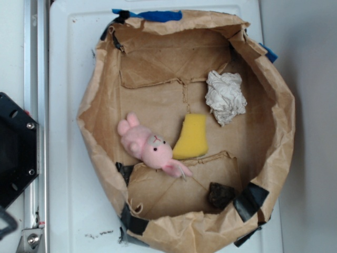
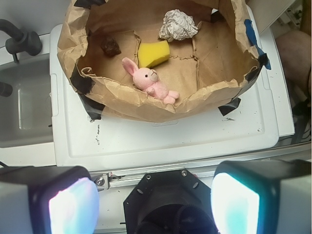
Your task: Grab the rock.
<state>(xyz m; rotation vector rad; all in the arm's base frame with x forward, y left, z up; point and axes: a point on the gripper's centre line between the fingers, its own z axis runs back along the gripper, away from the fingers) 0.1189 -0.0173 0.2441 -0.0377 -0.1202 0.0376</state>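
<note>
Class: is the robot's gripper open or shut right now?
Open. In the wrist view the gripper shows two fingers set wide apart, with nothing between them.

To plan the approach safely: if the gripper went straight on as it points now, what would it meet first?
Probably the black base seen between the open fingers of the gripper, not the rock; depth is unclear.

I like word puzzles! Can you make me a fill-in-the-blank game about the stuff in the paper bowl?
1. The bunny is the color ____.
2. The thing touching the bunny's side is the yellow ____.
3. The rock lies beside a patch of black ____ on the paper wall.
4. The hand is ____, with nothing between its fingers.

Missing words: pink; sponge; tape; open
</note>
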